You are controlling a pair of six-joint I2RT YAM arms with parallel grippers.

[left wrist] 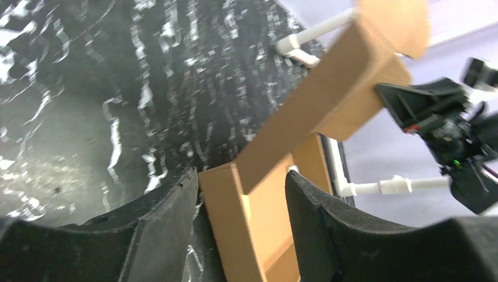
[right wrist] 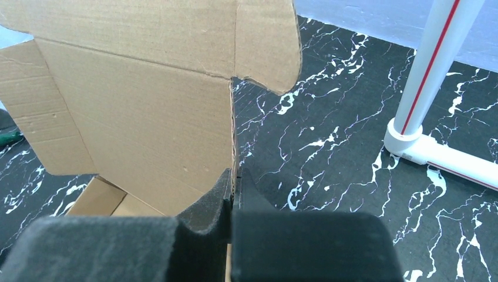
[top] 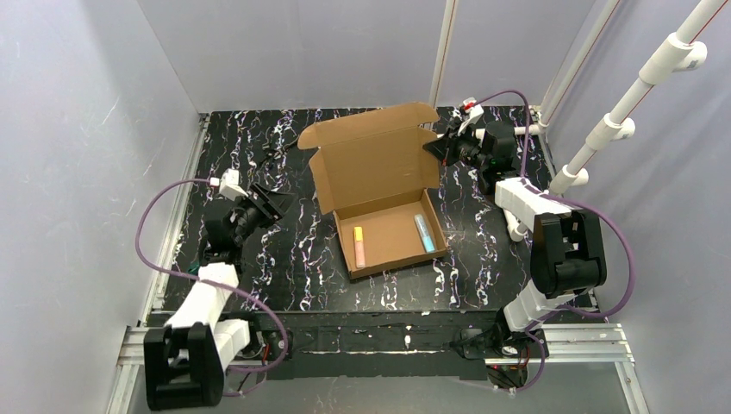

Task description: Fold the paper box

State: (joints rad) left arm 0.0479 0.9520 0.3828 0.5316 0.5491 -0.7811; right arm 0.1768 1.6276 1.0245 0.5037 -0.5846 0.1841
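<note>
At lid edge, right claw (right wrist: pixel 234 183) pinches paper box (top: pixel 379 172); left claw (left wrist: pixel 241 175) spread, empty.

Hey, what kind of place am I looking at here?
Most likely a robotics lab test cell: plain panel walls enclose a black marbled tabletop, a white pipe frame stands alongside, and the left arm and right arm are bolted at its near edge.

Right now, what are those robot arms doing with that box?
The two robot arms are folding a paper box. The right gripper is pinching the edge of its raised lid. The left gripper is open beside the box, not touching it. A yellow marker and a blue marker lie inside. The lid is not closed yet.
</note>
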